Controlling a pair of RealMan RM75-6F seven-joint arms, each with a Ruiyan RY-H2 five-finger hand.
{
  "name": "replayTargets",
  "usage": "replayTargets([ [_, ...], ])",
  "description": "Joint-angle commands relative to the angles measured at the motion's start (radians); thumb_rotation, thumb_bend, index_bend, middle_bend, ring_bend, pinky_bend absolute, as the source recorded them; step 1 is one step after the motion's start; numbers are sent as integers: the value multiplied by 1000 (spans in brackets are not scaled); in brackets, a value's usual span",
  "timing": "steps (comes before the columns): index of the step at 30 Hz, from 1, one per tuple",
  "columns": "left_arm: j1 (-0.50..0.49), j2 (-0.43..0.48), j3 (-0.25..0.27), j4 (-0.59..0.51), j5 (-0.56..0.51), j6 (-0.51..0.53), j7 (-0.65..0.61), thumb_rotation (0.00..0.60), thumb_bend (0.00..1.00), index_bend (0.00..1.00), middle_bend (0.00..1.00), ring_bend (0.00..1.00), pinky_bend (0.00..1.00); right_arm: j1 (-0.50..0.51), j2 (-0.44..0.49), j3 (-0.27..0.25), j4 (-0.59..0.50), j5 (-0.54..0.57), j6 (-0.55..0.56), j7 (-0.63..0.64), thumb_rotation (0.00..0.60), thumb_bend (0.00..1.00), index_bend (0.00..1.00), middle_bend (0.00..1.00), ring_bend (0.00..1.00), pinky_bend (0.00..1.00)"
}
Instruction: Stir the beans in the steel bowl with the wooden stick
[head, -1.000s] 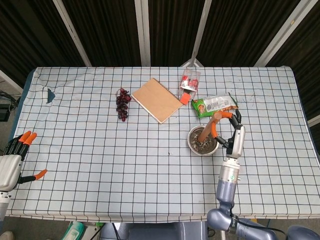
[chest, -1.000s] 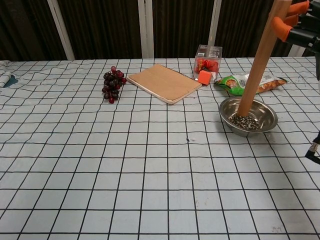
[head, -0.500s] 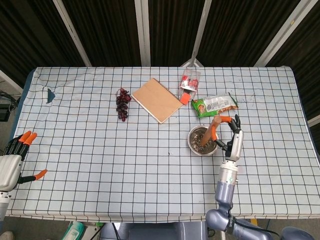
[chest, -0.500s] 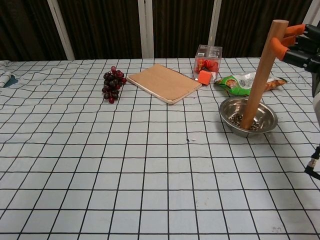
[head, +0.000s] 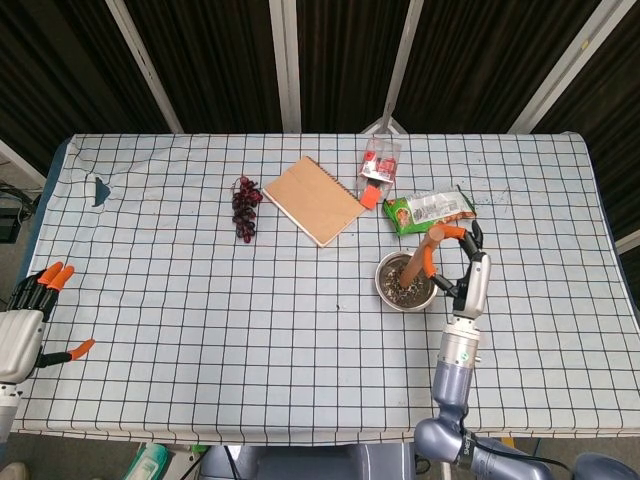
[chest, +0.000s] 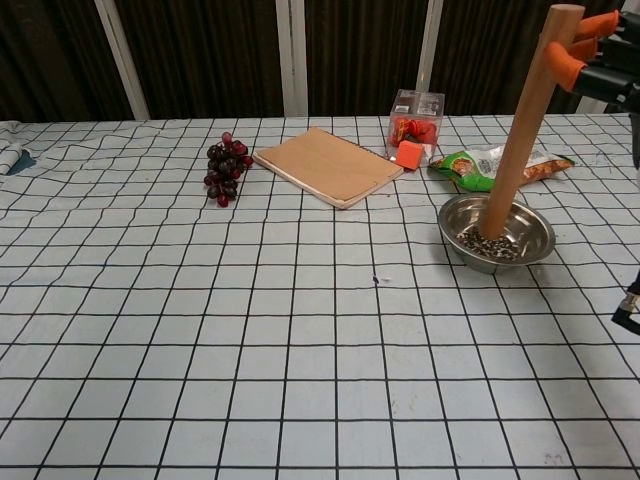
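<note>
On the checkered tabletop (head: 200, 300), at 3 o'clock, the wooden stick (chest: 525, 120) is gripped by the right hand (head: 462, 262), its end in the beans (chest: 490, 243) of the steel bowl (head: 385, 290), while the left hand (head: 28, 320) is kept empty with spread fingers at 8 o'clock.
</note>
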Motion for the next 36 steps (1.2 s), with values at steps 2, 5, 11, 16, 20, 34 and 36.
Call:
replayTargets([
  [2,1,-1,-1,0,0,4,-1,600,50,0,0,0,0,-3,-3,1,-2,11,-3,-7,600,581,881,722,343,0],
  [5,2,-1,-2,0,0,6,-4,600,49,0,0,0,0,-2,-10,-1,11,17,-8,-4,600,581,881,722,343,0],
  [11,1,0,-2,1,-1,2,-8,600,50,0,0,0,0,-4,-31,-11,54,28,-17,13,600,582,881,722,343,0],
  [16,0,1,-2,3,-2,0,-10,600,50,0,0,0,0,-7,-46,-16,91,37,-28,29,600,582,882,722,344,0],
  [20,0,1,-1,1,-1,0,-6,600,50,0,0,0,0,-11,-41,-16,93,35,-27,29,600,581,881,722,343,0],
  [34,2,2,-2,-4,-10,-3,-7,600,50,0,0,0,0,4,12,-2,2,-62,41,-35,600,582,881,723,343,0],
  [36,2,2,-2,-4,-9,-2,-6,600,50,0,0,0,0,4,26,1,-21,-72,48,-50,600,582,881,723,343,0],
])
